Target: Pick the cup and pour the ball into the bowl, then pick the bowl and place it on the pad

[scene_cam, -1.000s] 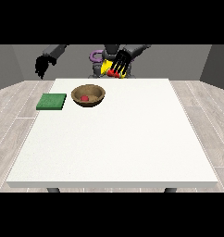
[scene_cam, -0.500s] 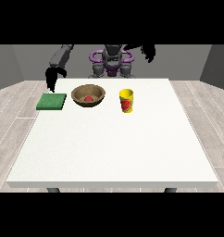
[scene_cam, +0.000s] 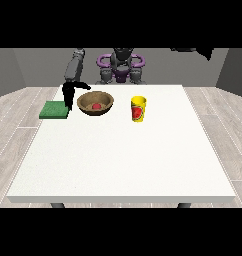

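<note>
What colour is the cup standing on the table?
Yellow, with a red mark on its side: the yellow cup, front view.

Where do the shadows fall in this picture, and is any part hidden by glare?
Front view: the light is soft and even, with no glare on the white table. No clear shadow shows beside the yellow cup or the wooden bowl; the bowl's inside is darker around the red ball. The hand at the view's left is black, so its details are lost.
</note>
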Controlling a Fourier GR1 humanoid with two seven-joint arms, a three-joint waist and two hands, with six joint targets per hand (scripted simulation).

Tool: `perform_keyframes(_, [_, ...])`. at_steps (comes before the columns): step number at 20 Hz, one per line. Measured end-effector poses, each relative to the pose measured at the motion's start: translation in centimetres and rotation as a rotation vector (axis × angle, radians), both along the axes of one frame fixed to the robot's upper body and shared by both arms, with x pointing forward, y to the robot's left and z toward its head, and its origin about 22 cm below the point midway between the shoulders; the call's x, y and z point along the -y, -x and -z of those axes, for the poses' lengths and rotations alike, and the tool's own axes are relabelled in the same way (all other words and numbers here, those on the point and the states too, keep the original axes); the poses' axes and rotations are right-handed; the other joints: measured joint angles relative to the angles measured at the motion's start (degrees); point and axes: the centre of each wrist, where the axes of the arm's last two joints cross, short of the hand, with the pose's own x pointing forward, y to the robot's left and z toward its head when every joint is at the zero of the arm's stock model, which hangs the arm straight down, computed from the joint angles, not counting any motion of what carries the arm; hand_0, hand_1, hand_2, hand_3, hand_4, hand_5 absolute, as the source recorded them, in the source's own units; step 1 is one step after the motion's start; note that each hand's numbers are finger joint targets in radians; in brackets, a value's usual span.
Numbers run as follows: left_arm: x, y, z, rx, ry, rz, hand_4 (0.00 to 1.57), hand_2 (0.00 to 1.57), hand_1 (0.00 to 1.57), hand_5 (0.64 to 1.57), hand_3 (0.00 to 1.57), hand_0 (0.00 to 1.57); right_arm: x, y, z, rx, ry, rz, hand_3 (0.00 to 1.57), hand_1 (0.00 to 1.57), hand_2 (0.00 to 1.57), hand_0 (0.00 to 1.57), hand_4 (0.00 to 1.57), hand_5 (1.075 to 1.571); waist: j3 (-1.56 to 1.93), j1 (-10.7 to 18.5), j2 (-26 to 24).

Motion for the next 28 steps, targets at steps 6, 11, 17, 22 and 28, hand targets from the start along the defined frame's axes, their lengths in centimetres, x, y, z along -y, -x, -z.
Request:
perform_keyframes(6, [-6.9,0.7,-0.9,0.006,0.031,-0.022,0.28,0.00,0.00,1.509,0.00,0.00,-2.4,-1.7,1.1,-0.008,-0.008,-0.039,0.00,0.00,0.00,0.00,0.00,1.569,0.13,-2.6,1.2])
perform_keyframes(11, [-10.5,1.9,-1.8,0.006,0.039,-0.045,0.27,0.00,0.00,1.507,0.00,0.00,-3.1,-1.9,3.1,-0.035,-0.007,-0.052,0.00,0.00,0.00,0.00,0.00,1.570,0.18,-3.6,1.3])
perform_keyframes(17, [-12.4,3.0,-2.9,0.044,0.042,-0.054,0.24,0.00,0.00,1.504,0.00,0.00,-3.7,-3.1,3.7,0.018,-0.008,-0.043,0.00,0.00,0.00,0.00,0.16,1.556,-0.43,-3.9,2.1])
perform_keyframes(22, [-13.0,3.4,-4.0,0.063,0.044,-0.045,0.30,0.00,0.00,1.525,0.00,0.00,-4.1,-2.7,4.5,0.024,-0.011,0.019,1.57,1.57,1.57,1.57,1.01,1.430,-1.47,-3.1,2.5])
perform_keyframes(28, [-14.0,3.9,-5.2,0.107,0.051,-0.039,0.62,0.00,0.00,1.569,0.00,0.00,-3.1,-1.9,4.4,0.020,0.067,0.104,1.57,1.57,1.57,1.57,1.08,1.485,-2.31,-1.5,3.9])
